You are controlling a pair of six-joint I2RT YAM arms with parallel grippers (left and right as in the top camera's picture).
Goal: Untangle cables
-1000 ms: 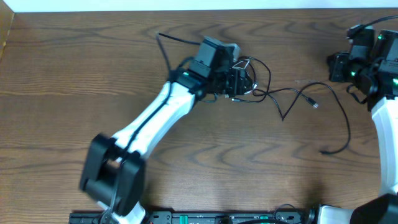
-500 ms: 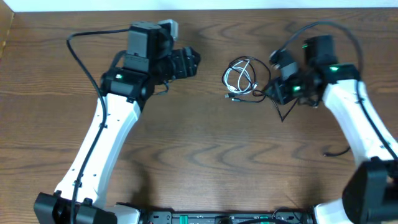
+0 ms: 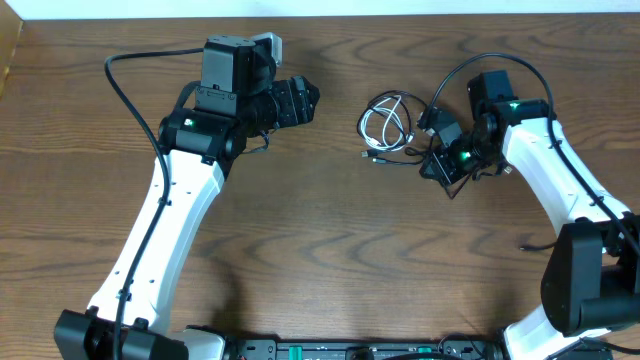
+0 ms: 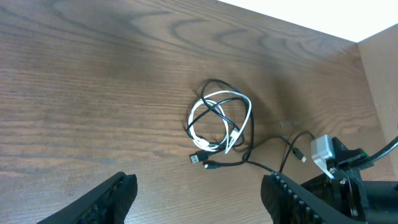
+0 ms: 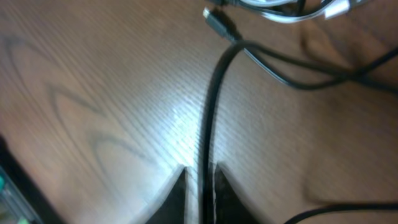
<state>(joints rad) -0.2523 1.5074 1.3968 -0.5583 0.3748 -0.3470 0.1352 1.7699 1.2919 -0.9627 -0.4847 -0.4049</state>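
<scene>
light, limp cables (image 3: 388, 128) are lying tangled near the back edge of the table (image 3: 330, 260); the right gripper (image 5: 200, 179) is pinching the black cable (image 5: 211, 106) by its loose tail, left gripper (image 4: 199, 190) hovering wide.

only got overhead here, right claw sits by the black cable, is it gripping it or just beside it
Observer: Gripping. In the right wrist view the black cable runs straight between the tips of the shut right claw.
Operator: ok and left claw, holding anything
Observer: No. Its wrist view shows the left claw open and empty.
Operator: plugs are a blur here, where are they
Observer: Two plugs lie side by side at the edge of the white cable loops nearest the left claw.
</scene>
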